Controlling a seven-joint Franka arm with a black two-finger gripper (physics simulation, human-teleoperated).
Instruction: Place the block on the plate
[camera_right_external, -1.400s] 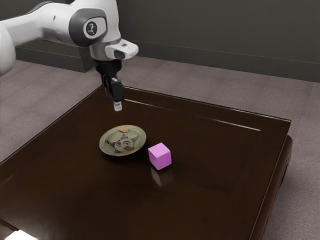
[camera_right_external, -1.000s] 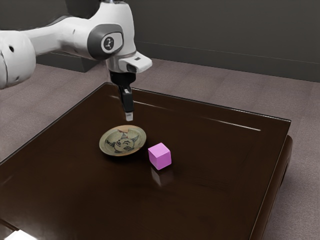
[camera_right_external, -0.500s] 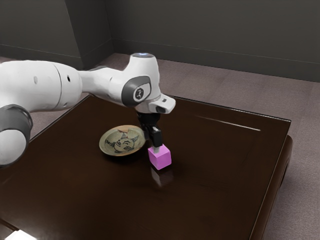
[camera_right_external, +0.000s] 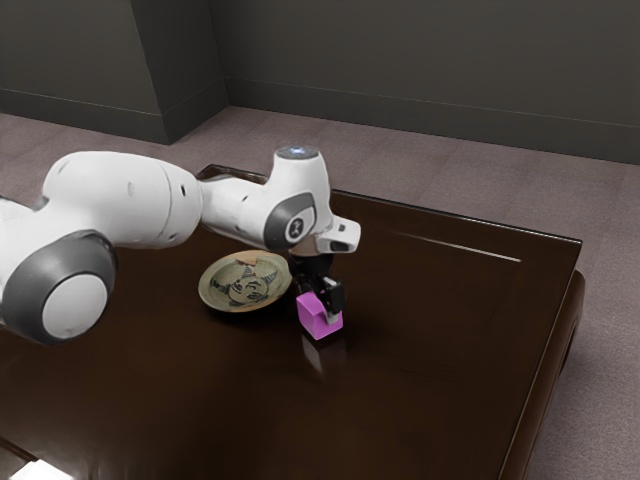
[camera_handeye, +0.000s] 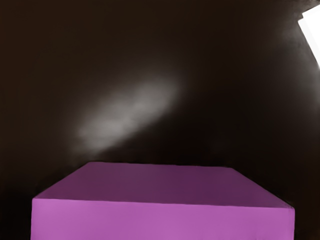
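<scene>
My gripper (camera_right_external: 324, 302) is low over the table at the pink block (camera_right_external: 311, 316), covering part of the block's top and its side toward the exterior view's right. Whether it grips the block is not clear. The block rests on the dark table, close beside the plate (camera_right_external: 244, 283) but apart from it. That plate is round and greenish, with a dark pattern, and nothing lies on it. In the wrist view the block (camera_handeye: 162, 220) is large, just under my hand.
The glossy brown table (camera_right_external: 430, 330) reaches out on all sides of the block and plate. A bright white object (camera_right_external: 42, 470) is at the exterior view's lower left corner. My arm passes above the table behind the plate.
My hand has come forward from the table's far side, over past the plate, and down to the block. Block and plate have stayed where they were.
</scene>
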